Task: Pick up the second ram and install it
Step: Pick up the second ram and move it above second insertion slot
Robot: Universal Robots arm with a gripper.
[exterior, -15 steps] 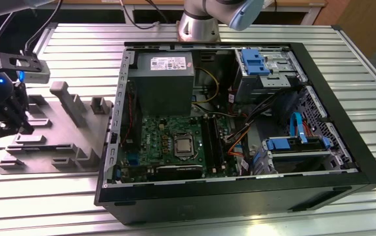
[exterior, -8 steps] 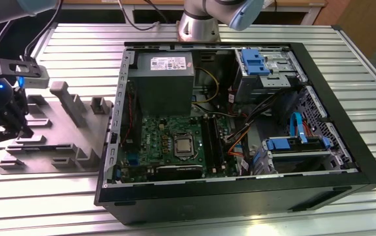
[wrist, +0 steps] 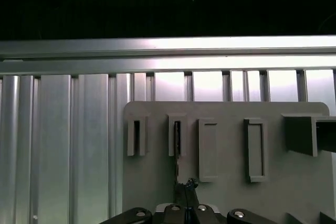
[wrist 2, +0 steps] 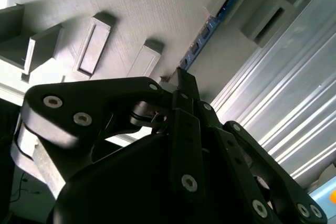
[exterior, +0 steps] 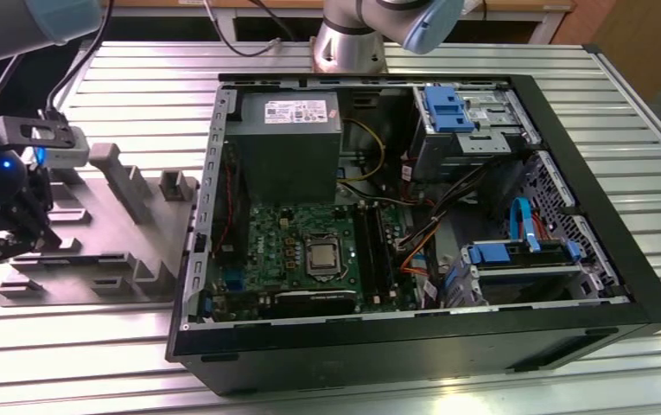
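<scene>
- Your pincer (wrist 2: 184,78) has its two black fingers pressed close together. They are pinching the near end of the second ram (wrist 2: 211,25).
- The second ram is a thin blue strip. In the second wrist view it stands on its edge in a slot of the grey holder (wrist 2: 157,3), and its far end sits inside a raised grey block.
- In the first wrist view you see the strip from its thin edge. It is a dark line that runs from one slot to the fingertips.
- The holder has more slots and blocks beside that one.
- The holder lies flat on the silver ribbed table (exterior: 134,86), and the pincer hangs over it.
- At the exterior view's right of the holder, just beside it, the black computer case (exterior: 606,285) lies open.
- Inside the case you can see the green motherboard (exterior: 295,229) and the grey power supply (exterior: 284,147).
</scene>
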